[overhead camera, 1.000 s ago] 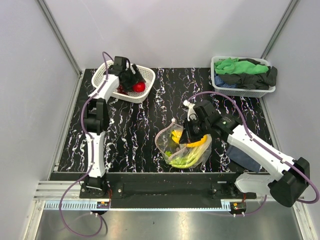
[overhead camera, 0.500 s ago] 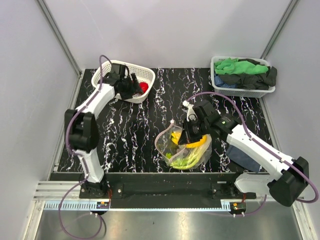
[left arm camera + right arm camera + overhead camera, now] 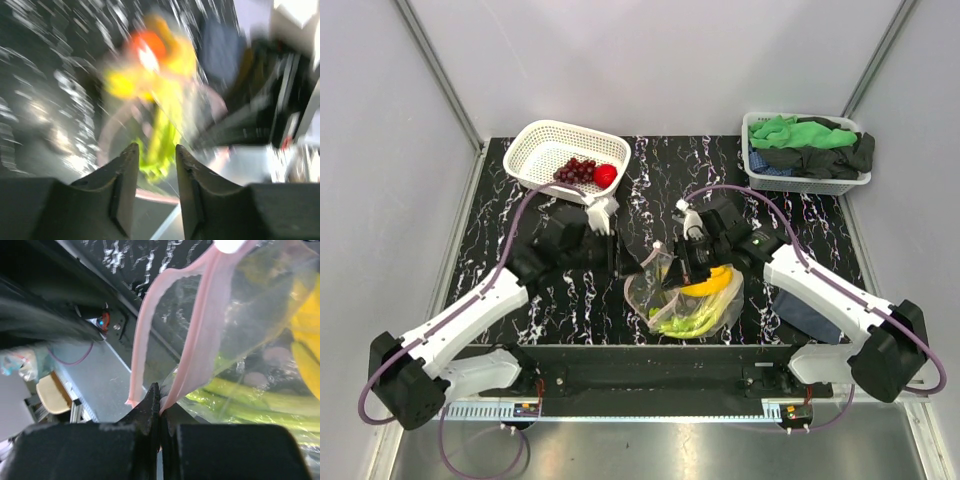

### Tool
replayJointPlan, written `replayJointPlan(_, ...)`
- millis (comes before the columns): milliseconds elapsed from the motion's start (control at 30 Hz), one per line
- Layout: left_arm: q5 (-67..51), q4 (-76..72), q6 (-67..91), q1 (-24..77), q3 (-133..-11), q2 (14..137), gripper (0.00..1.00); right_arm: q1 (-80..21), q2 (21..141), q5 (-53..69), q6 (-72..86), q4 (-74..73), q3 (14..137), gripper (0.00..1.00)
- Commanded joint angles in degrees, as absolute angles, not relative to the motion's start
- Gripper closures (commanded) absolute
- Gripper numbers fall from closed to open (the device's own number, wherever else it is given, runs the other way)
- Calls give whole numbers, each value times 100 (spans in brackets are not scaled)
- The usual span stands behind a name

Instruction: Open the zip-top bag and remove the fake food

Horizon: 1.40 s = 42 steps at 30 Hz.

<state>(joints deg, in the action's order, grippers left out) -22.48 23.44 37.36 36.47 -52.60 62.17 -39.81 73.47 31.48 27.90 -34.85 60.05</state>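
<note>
- Top view: the zip-top bag [image 3: 650, 290] is laid at the table's [image 3: 660, 170] near middle, with fake food [image 3: 690, 322] inside.
- Left wrist: the left gripper [image 3: 156, 150] is held slightly parted and empty near the blurred bag.
- Right wrist: the right gripper [image 3: 159, 399] is clenched on the bag's pink zip strip [image 3: 200, 335].

The zip-top bag [image 3: 645, 290] at lower centre is thin, clear, glossy plastic film, soft and creased, with a smooth pinkish strip [image 3: 200, 335] along its mouth. The fake food [image 3: 692, 322] inside it looks like shiny moulded plastic, as do the grapes [image 3: 575, 170] and red fruit [image 3: 606, 176] in the white basket [image 3: 535, 145], a matt plastic lattice at upper left. The table [image 3: 650, 190] is smooth, black and white-veined, with a faint sheen. The cloths [image 3: 810, 140] at upper right are soft and matt. The ledge [image 3: 650, 450] along the bottom is brushed metal.
</note>
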Motion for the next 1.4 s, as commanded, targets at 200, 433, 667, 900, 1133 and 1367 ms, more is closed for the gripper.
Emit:
replayJointPlan(200, -3040, 1810, 3806, 4306, -5212, 7004, 70, -4069, 6795, 3841, 2917, -2594, 5468, 100)
replayJointPlan(433, -3428, 1828, 3366, 4736, -5317, 7822, 71, -4069, 6303, 3964, 3155, -2189, 4765, 100)
replayJointPlan(667, -3024, 1723, 3164, 5387, -5432, 8323, 67, -4061, 5687, 3929, 3761, -1644, 3868, 100)
replayJointPlan(900, -1934, 1407, 2944, 6046, -5169, 8613, 48, -4061, 5432, 3674, 4104, -1582, 3498, 100)
replayJointPlan(1133, -1987, 616, 3146, 6266, -4632, 8789, 45, -4069, 5326, 3481, 4368, -1477, 3419, 100)
replayJointPlan(1367, -1328, 702, 3480, 6205, -4500, 8553, 51, -4069, 5545, 3190, 4412, -1459, 3709, 100)
